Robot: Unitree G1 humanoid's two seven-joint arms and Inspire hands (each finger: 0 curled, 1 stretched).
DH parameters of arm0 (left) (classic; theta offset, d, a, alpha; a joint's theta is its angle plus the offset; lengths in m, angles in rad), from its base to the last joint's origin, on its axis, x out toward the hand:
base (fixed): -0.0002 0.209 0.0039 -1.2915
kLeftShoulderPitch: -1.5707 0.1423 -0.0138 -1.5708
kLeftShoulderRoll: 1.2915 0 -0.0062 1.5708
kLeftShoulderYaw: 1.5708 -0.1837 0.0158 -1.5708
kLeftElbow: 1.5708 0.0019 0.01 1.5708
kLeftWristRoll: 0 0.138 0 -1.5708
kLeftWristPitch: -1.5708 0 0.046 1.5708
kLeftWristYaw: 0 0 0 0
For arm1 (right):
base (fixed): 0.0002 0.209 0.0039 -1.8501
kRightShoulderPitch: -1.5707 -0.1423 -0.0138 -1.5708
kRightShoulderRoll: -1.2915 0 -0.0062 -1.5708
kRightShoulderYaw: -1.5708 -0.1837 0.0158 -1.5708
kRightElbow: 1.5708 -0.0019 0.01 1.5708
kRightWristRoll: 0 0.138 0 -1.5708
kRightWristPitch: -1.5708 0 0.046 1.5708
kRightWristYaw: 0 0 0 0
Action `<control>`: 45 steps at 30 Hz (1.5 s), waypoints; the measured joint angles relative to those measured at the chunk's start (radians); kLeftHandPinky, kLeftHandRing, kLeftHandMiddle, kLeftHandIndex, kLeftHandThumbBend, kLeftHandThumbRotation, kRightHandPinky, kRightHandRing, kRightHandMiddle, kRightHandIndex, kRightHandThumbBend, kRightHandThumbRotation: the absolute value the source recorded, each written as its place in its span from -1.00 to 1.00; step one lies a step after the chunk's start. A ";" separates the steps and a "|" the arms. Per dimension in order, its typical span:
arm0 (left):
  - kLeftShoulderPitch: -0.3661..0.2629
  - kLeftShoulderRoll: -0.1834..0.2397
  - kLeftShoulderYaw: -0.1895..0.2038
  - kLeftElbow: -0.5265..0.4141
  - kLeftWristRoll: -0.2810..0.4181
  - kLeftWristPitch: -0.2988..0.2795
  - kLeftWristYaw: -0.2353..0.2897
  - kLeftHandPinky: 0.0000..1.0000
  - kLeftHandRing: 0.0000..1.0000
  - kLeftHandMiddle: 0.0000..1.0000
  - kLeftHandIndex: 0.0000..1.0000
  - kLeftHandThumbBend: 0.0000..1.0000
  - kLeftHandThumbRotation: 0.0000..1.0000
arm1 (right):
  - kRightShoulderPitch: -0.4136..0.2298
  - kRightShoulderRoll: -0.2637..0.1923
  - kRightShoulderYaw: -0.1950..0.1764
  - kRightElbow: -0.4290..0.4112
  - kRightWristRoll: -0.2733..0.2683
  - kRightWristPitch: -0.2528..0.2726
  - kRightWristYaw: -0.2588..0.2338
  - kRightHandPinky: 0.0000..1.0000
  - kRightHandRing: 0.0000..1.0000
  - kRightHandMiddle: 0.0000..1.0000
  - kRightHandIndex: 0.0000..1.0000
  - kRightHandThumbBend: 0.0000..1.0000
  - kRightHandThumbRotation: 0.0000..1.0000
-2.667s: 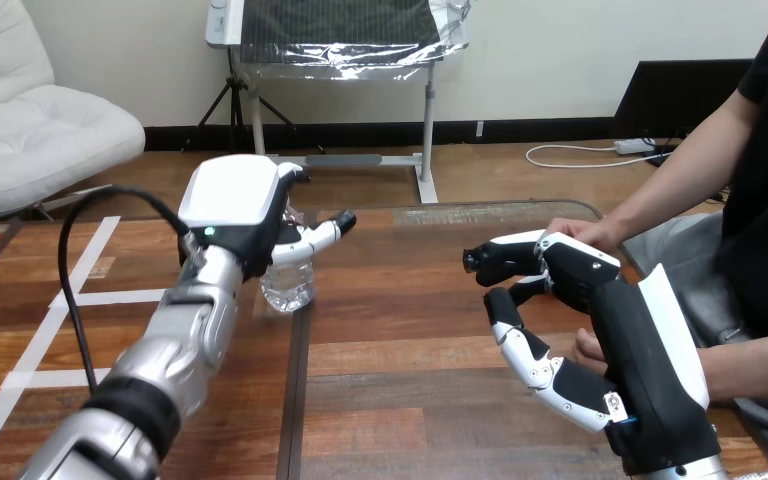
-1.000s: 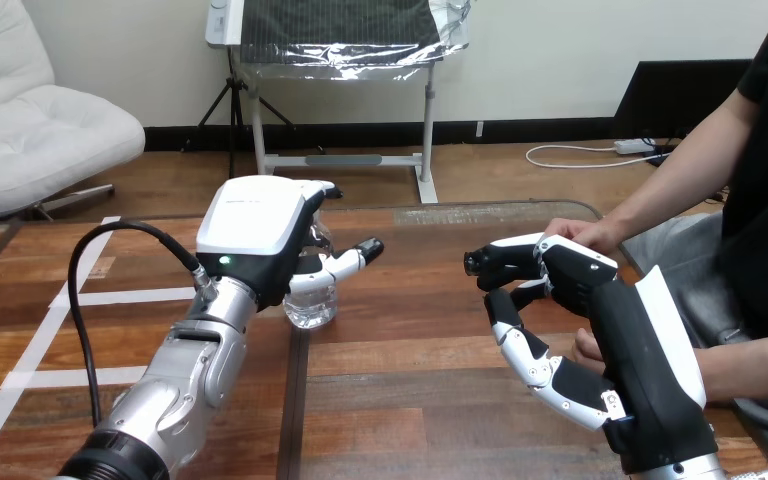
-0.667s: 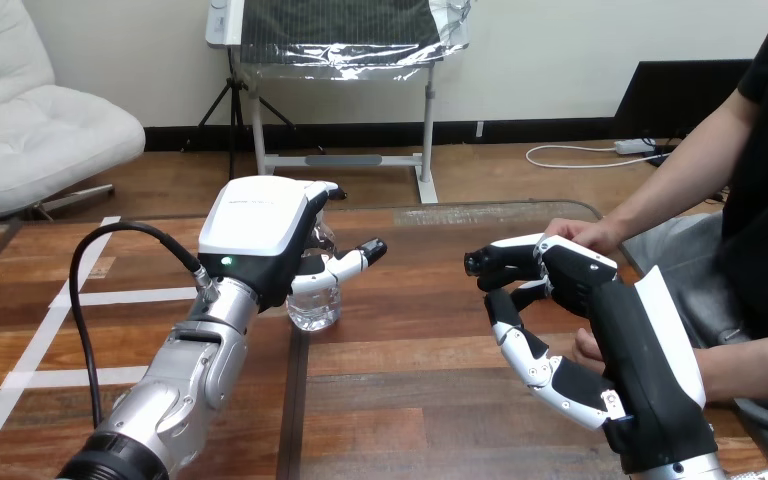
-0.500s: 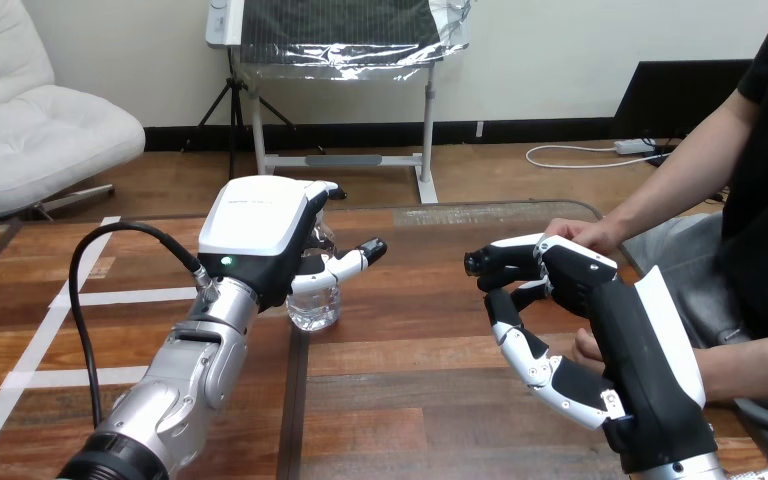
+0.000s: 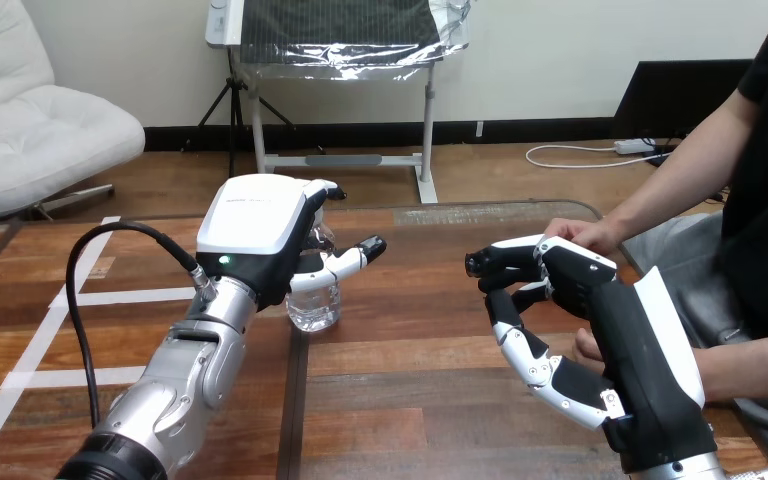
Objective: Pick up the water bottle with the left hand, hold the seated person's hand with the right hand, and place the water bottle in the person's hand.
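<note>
A clear water bottle (image 5: 313,304) stands upright at the table's middle left, mostly hidden behind my left hand (image 5: 258,233). That hand's fingers curl round the bottle's upper part and its thumb (image 5: 348,262) points right across the front. My right hand (image 5: 572,285) hovers at the right with its palm facing left, fingers relaxed and nothing between them. The person's hand (image 5: 582,232) is held above the table, just behind my right hand and touching or nearly touching its back. Another hand of the person (image 5: 589,347) shows low behind my right forearm.
The wooden table (image 5: 410,345) has an open stretch between my two hands. White tape lines (image 5: 50,330) mark its left part. The person's forearm (image 5: 750,365) reaches in over the right edge.
Since the earliest frame my left hand has moved right with the bottle in it. Over the last second both hands and the person's hands have stayed still.
</note>
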 measured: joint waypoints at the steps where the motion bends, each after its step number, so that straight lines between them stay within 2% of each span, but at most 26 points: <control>1: 0.000 0.000 0.001 0.000 0.000 -0.001 0.000 0.65 0.58 0.60 0.58 0.26 1.00 | 0.000 0.000 0.000 0.000 0.000 0.000 0.000 -0.02 0.24 0.30 0.21 -0.47 -1.00; 10: 0.002 -0.001 0.008 0.000 0.000 -0.003 -0.001 0.64 0.57 0.60 0.58 0.26 1.00 | 0.000 0.000 0.000 0.000 0.000 0.001 0.001 -0.03 0.23 0.30 0.21 -0.47 -1.00; 20: 0.022 -0.002 0.021 -0.031 0.000 -0.003 -0.001 0.53 0.51 0.54 0.54 0.24 1.00 | -0.001 -0.001 0.000 0.000 0.000 0.002 0.006 -0.03 0.23 0.31 0.21 -0.47 -1.00; 33: 0.105 0.001 0.040 -0.170 0.007 0.017 -0.001 0.43 0.45 0.50 0.52 0.15 1.00 | -0.005 -0.001 -0.001 0.000 0.001 0.002 0.009 -0.03 0.23 0.31 0.21 -0.48 -1.00; 45: 0.198 0.008 0.055 -0.302 0.037 0.032 -0.007 0.41 0.44 0.49 0.51 0.13 1.00 | -0.017 -0.001 -0.003 0.000 0.001 0.002 0.010 -0.02 0.23 0.30 0.20 -0.48 -1.00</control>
